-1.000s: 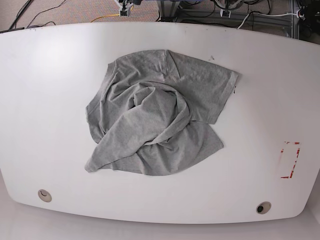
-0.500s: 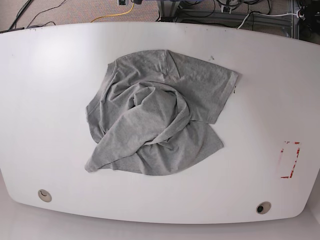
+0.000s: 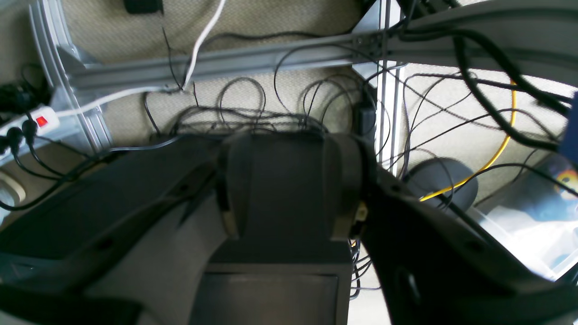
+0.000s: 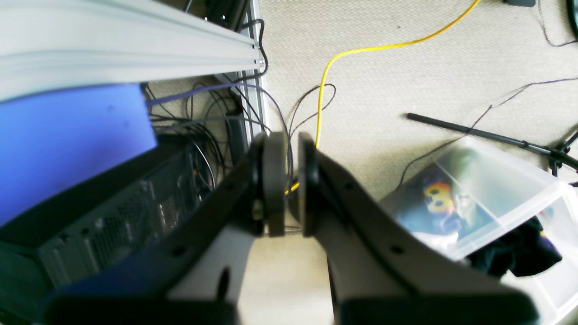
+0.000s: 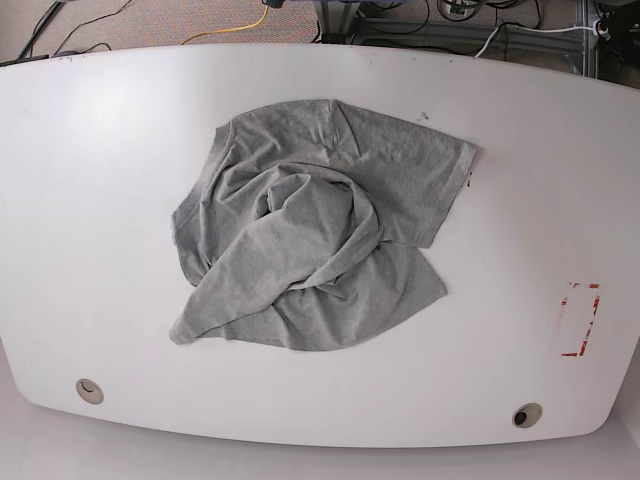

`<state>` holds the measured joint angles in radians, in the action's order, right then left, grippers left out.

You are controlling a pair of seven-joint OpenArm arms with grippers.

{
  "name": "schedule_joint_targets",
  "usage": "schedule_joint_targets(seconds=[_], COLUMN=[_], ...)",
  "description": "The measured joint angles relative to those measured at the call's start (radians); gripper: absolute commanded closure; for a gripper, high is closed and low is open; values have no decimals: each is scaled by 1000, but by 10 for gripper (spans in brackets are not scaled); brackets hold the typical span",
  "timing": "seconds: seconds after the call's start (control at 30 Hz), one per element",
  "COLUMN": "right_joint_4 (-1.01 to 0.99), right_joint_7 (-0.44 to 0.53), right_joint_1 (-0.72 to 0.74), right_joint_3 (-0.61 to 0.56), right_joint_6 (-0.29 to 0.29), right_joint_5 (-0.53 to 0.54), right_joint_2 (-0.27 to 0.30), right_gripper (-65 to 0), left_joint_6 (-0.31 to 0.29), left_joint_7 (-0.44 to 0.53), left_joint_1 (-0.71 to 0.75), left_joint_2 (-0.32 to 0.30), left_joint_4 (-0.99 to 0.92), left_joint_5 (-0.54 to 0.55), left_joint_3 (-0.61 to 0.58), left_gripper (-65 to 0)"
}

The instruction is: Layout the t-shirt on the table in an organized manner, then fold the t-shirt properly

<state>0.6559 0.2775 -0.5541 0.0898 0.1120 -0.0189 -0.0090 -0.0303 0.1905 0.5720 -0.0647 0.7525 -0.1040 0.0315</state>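
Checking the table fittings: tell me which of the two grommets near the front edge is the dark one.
The grommet at the front right of the table, below the red tape outline, is dark. The front left grommet is pale grey.

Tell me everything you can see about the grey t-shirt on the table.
The t-shirt is heather grey, soft knit cloth by its look, lying crumpled in a twisted heap near the middle of the white table. One short sleeve spreads flat toward the upper right; a rolled fold swirls through the centre, and a corner trails toward the lower left. No print shows. Only the tabletop touches it; neither gripper is near it.
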Motion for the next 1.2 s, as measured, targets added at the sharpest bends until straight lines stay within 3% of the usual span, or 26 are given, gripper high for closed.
schedule_joint_targets(seconds=[0.27, 0.77, 1.03, 1.2], right_joint_4=[169, 459, 653, 788], right_joint_7=[6, 0, -91, -109], right_joint_1=[-95, -277, -381, -450], right_joint_3=[0, 0, 0, 8], right_joint_6=[0, 0, -1, -4], right_joint_5=[0, 0, 3, 4], right_joint_2=[1, 1, -1, -37], right_gripper=[-55, -55, -54, -54], left_joint_6=[4, -4, 0, -10], left_joint_7=[-7, -8, -10, -13], left_joint_1=[139, 376, 480, 546], left_joint_2=[-28, -23, -27, -48], left_joint_4=[183, 474, 636, 741], left_joint_5=[-1, -1, -2, -2], left_joint_3=[2, 48, 95, 90], left_gripper=[-232, -232, -232, -232])
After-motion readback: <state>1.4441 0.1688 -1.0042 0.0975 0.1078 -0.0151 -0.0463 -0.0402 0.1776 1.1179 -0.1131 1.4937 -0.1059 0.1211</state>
